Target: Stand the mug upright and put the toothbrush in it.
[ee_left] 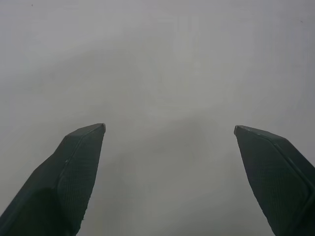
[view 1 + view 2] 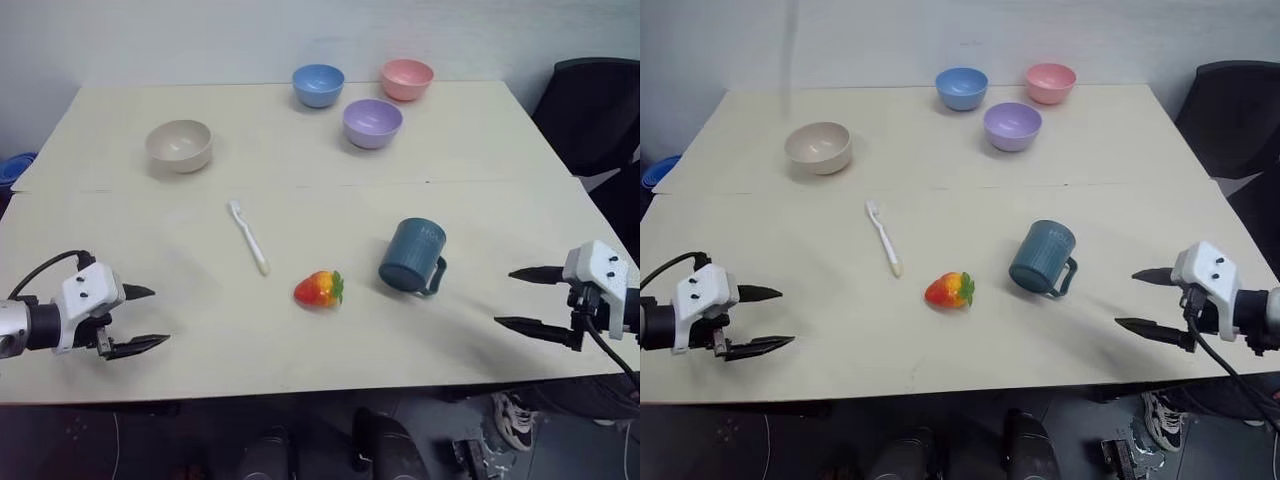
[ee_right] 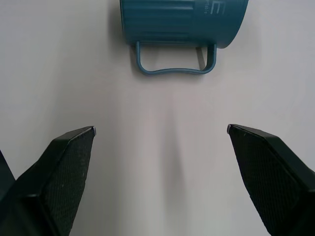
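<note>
The dark teal-blue cylindrical mug [image 2: 413, 256] is found on its side, handle toward the right gripper [image 2: 522, 297]. The slim white plastic toothbrush [image 2: 249, 237] is laid flat, bristle head pointing away. Both that gripper and the left gripper [image 2: 138, 318] are spread wide, empty.

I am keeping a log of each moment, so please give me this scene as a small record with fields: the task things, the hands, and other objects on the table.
mug: the mug lies on its side, handle toward the right hand, right of table centre
toothbrush: the toothbrush lies flat on the table, apart from the mug
left hand: the left hand is open, holds nothing
right hand: the right hand is open, holds nothing, faces the mug handle
between them: a toy strawberry
far side: beige bowl, blue bowl, purple bowl, pink bowl
</note>
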Action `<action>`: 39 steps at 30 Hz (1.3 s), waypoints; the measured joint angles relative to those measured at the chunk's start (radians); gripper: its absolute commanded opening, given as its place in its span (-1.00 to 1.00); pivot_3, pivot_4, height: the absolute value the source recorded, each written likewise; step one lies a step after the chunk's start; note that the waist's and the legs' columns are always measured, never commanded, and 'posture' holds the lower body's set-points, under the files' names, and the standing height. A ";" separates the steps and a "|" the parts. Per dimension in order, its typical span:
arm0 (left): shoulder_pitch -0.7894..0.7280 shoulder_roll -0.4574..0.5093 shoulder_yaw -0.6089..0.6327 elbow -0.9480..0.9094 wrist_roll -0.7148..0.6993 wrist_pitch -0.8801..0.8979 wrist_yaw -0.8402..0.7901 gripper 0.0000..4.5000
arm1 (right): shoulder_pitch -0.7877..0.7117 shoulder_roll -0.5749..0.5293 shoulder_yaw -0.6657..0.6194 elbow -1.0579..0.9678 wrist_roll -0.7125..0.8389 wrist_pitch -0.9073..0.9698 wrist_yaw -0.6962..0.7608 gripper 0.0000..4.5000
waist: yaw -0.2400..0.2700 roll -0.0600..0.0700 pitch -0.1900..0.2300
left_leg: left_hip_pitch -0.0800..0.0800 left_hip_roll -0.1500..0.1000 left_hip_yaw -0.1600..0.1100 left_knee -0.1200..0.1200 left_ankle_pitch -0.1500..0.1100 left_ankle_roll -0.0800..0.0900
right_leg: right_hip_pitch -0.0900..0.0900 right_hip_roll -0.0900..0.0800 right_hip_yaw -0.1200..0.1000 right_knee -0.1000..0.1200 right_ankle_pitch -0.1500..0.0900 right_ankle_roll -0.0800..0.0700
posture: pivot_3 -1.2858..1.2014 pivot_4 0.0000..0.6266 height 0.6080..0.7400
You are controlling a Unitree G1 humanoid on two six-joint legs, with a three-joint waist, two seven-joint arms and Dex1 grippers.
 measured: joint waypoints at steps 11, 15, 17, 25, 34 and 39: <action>-0.093 -0.004 -0.037 0.064 0.069 -0.088 0.059 0.98 | 0.016 0.011 -0.003 -0.038 0.010 0.027 -0.041 1.00 | 0.003 0.000 0.000 | 0.000 0.000 0.001 0.000 0.000 0.000 | 0.000 0.000 0.000 0.000 0.000 0.000 | 0.03 -0.52 1.00; -0.139 -0.026 -0.048 0.084 0.077 -0.091 0.103 0.98 | 0.027 0.015 -0.004 -0.041 0.012 0.038 -0.047 1.00 | 0.003 0.000 0.000 | 0.000 0.000 0.001 0.000 0.000 0.000 | 0.000 0.000 0.000 0.001 0.000 0.000 | 0.03 -0.52 1.00; -0.152 -0.031 -0.055 0.087 0.075 -0.084 0.107 0.98 | 0.032 0.018 -0.004 -0.041 0.019 0.048 -0.048 1.00 | 0.004 0.000 0.000 | 0.000 0.000 0.001 0.000 0.000 0.000 | 0.000 0.000 0.000 0.001 0.000 0.000 | 0.03 -0.52 1.00; -0.154 -0.043 -0.070 0.081 0.062 -0.095 0.088 0.98 | 0.031 0.019 -0.008 -0.057 0.061 0.092 -0.045 1.00 | 0.003 0.000 0.000 | 0.001 0.000 0.001 0.000 0.000 0.000 | 0.000 0.001 0.000 0.001 0.000 0.000 | 0.03 -0.52 1.00; -0.399 -0.110 -0.197 -0.084 -0.127 0.118 0.028 0.98 | -0.003 0.016 -0.065 -0.249 0.199 0.223 -0.049 1.00 | 0.013 0.000 0.000 | -0.001 -0.002 -0.001 0.004 0.001 0.001 | 0.001 0.000 0.000 0.003 0.001 0.002 | 0.03 -0.52 1.00; -0.610 -0.204 -0.437 -0.129 -0.109 0.188 -0.022 0.98 | -0.024 0.015 -0.092 -0.466 0.346 0.342 -0.117 1.00 | 0.010 0.000 0.000 | -0.001 -0.006 0.000 0.004 0.001 0.001 | 0.001 0.001 0.000 0.002 0.001 0.002 | 0.03 -0.52 1.00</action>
